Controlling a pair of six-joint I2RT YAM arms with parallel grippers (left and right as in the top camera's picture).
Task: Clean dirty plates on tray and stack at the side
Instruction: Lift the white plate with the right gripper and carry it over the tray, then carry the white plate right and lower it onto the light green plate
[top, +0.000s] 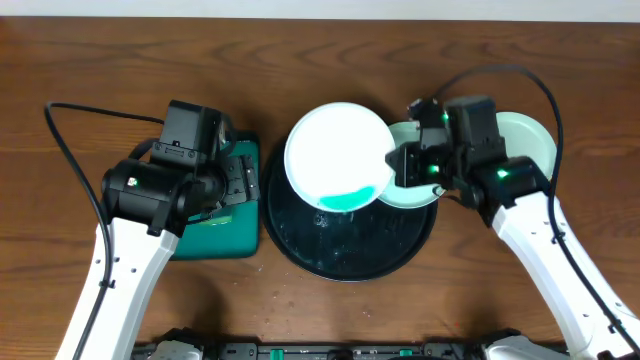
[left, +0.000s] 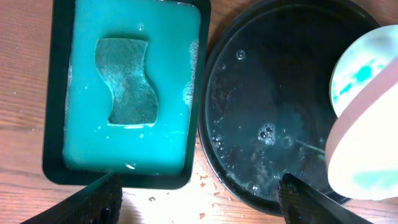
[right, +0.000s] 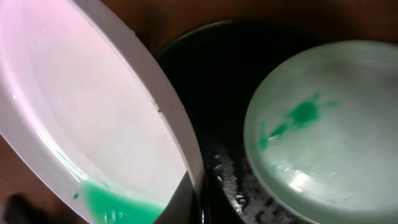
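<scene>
My right gripper (top: 393, 166) is shut on the rim of a white plate (top: 335, 150) and holds it tilted above the black round tray (top: 345, 255). Teal-green liquid pools at the plate's low edge. In the right wrist view the held plate (right: 93, 106) fills the left, with my fingers (right: 194, 202) on its rim. A second pale mint plate (right: 329, 130) with a green smear lies on the tray's right side, partly under my right gripper (top: 412, 195). A third plate (top: 532, 140) lies on the table at the far right. My left gripper (left: 199, 200) is open and empty, above the gap between the two trays.
A rectangular green tray with a black rim (left: 56, 124) holds teal soapy water and a green sponge (left: 127, 81), left of the round tray (left: 273, 106). The round tray's floor is wet with bubbles. Cables loop behind both arms.
</scene>
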